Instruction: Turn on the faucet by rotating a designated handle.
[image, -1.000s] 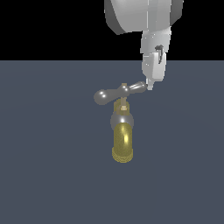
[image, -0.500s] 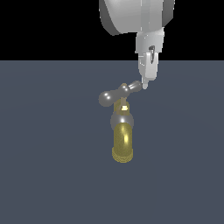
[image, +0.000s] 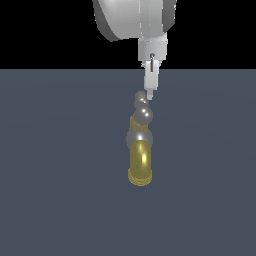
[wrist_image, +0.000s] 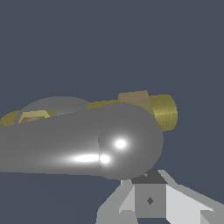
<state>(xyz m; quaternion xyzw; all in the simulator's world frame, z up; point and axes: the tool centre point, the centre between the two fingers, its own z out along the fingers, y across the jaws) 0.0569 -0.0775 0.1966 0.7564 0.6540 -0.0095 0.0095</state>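
The faucet (image: 140, 159) stands on the dark floor with its gold curved spout toward the camera and its grey round body (image: 138, 137) behind. The handle (image: 143, 113), a shiny grey crossbar with rounded ends, points almost straight away from the camera in the exterior view. My gripper (image: 149, 94) hangs from above with its fingers together, its tip touching the handle's far end, holding nothing. In the wrist view the handle (wrist_image: 83, 146) fills the middle, its rounded end (wrist_image: 131, 140) right against my fingertips (wrist_image: 149, 197), and a smooth gold pipe end (wrist_image: 164, 112) shows behind.
A flat dark grey floor (image: 50, 190) surrounds the faucet. The arm's white wrist (image: 135, 20) hangs above the handle.
The handle has swung from lying across the view to pointing nearly away from the camera. My gripper moved to the exterior view's left with the handle's end against it.
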